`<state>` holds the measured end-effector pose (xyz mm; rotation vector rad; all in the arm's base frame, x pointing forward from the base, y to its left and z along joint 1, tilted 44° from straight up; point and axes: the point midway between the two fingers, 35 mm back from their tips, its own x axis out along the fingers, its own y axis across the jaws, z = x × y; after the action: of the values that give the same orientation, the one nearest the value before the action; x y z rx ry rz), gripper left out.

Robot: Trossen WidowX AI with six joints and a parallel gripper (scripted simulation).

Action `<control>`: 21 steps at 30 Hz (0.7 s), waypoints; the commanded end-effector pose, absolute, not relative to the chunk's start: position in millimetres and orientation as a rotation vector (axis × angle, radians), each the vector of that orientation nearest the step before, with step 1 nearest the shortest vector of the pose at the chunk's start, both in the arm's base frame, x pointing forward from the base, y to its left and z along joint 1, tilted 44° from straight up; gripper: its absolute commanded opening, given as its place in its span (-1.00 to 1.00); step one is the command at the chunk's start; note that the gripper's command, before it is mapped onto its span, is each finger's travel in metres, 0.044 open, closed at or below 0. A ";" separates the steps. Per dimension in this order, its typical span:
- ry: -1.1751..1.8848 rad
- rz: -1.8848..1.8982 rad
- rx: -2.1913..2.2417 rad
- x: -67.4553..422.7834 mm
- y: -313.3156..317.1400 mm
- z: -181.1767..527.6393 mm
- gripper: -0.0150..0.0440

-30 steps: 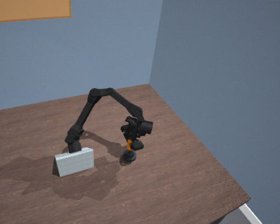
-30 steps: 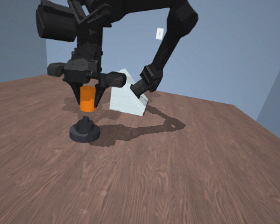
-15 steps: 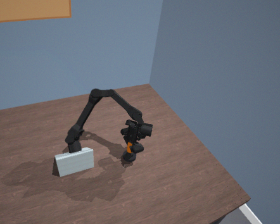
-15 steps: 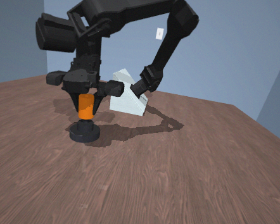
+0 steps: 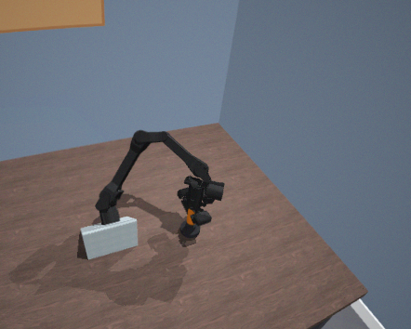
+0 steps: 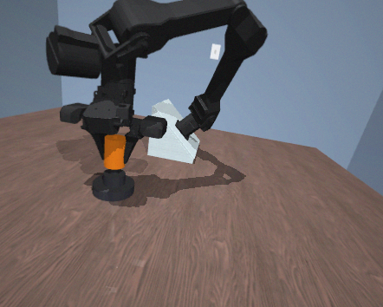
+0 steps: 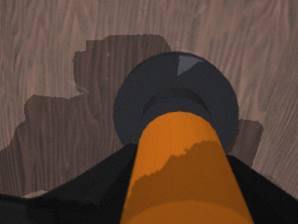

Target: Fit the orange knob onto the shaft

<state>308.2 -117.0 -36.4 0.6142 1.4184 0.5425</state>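
The gripper (image 6: 115, 149) grasps the orange knob (image 6: 114, 152) between its fingers, holding it upright directly above the round pedestal (image 6: 113, 187) on the wooden table (image 6: 247, 243). The knob's lower end sits at the pedestal's raised hub; the shaft itself is hidden. A pale block (image 6: 171, 139) stands behind the pedestal.

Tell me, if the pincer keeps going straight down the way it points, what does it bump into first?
The pincer points straight down, shut on the orange knob. Right under the knob is the dark round pedestal with its shaft, so the knob would probably meet the shaft first. The shaft's top is hidden under the knob.
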 end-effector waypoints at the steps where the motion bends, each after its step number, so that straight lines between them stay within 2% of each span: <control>1: 1.415 0.542 0.618 307.7 -116.2 -35.9 -0.49; 21: 1.411 0.549 0.610 305.7 -119.0 -32.5 -0.49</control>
<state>305.0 -116.3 -34.9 0.6228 1.4198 0.5426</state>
